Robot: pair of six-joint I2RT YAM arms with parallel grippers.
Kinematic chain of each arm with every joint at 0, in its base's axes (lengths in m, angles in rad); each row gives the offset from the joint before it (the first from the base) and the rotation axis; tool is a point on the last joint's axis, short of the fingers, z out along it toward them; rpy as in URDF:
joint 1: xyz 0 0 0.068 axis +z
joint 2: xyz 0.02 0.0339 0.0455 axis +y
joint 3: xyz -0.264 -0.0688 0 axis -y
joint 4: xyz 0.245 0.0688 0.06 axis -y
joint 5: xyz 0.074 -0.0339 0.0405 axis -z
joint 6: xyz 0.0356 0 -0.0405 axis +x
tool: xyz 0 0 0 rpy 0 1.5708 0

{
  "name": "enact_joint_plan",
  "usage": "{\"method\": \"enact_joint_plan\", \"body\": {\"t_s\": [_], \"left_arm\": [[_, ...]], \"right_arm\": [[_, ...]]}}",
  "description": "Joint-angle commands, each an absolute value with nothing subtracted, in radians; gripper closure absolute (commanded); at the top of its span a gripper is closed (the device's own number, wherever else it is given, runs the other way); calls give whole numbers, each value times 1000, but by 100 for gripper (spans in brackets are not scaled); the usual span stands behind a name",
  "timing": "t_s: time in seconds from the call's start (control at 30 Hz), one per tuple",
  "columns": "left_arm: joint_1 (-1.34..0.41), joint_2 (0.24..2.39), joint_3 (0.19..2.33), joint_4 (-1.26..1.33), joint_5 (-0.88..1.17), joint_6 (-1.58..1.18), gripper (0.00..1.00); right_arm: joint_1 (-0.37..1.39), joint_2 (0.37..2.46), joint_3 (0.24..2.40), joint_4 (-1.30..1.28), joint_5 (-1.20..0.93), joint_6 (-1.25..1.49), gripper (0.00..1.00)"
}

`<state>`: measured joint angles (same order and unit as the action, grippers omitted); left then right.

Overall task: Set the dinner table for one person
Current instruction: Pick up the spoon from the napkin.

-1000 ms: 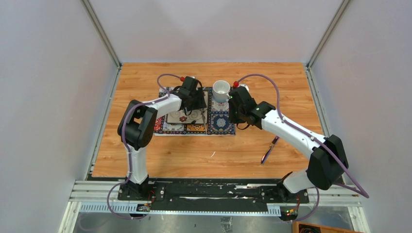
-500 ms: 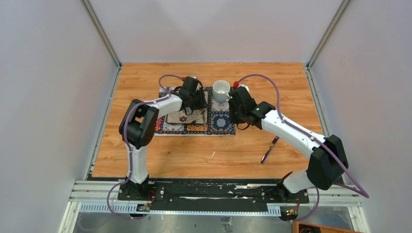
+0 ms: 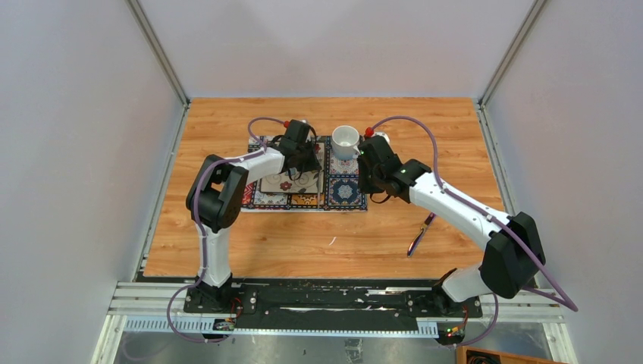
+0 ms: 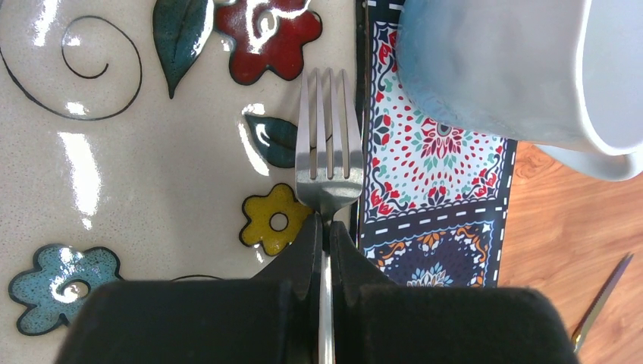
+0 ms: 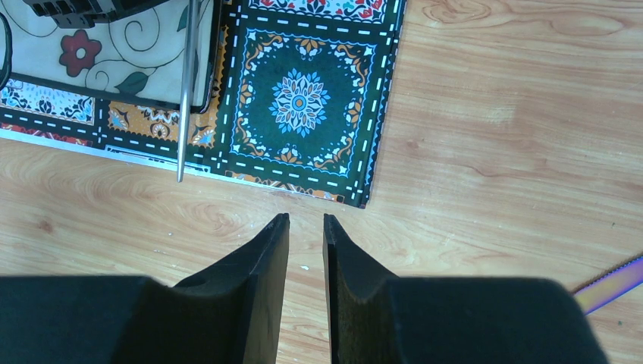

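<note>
The left gripper (image 4: 324,224) is pressed together on the neck of a silver metal fork (image 4: 327,152), just behind the tines. A pinch there, near the head, probably gives firm control of the tines while the long handle trails back under the wrist. The fork lies over the right part of a cream glazed plate painted with flowers (image 4: 152,189). That is no place for a fork in a finished setting, so it is likely gripped in order to be carried off and laid beside the plate. Whether it is already lifted clear of the glaze cannot be told.

The plate sits on a colourful tile-patterned cloth placemat (image 4: 425,182), and a white ceramic mug (image 4: 493,68) stands at the mat's far right corner, close to the fork's tines. Any lift should keep clear of it.

The right gripper (image 5: 305,227) hangs with its jaws slightly parted and nothing between them, above bare wood just off the placemat's near right corner. It seems to be waiting out of the way.

The light orange-brown wood-grain table (image 3: 227,227) spreads beneath everything. An iridescent knife (image 3: 419,235) lies on it to the right, well apart from the mat and not yet placed.
</note>
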<state>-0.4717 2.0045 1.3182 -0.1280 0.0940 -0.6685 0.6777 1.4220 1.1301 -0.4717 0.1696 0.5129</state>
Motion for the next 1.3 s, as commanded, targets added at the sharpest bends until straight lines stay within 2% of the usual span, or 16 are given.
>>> {"method": "enact_joint_plan", "body": {"t_s": [0.0,0.27,0.8,1.27], "left_arm": [[-476,2042,1304,-180,98,-650,100],[-476,1979,1277,-170,93,-635,100],[-461,1814,1337,-349,5,-532,100],[-331,1783,1329,-450,11,-440,100]], "right_arm": [[662,1412,1120,-492,197,525,72],[663,1430,1121,-491,198,523,74],[663,1490,1123,-465,186,526,77],[657,1501,1111,-451,184,518,79]]}}
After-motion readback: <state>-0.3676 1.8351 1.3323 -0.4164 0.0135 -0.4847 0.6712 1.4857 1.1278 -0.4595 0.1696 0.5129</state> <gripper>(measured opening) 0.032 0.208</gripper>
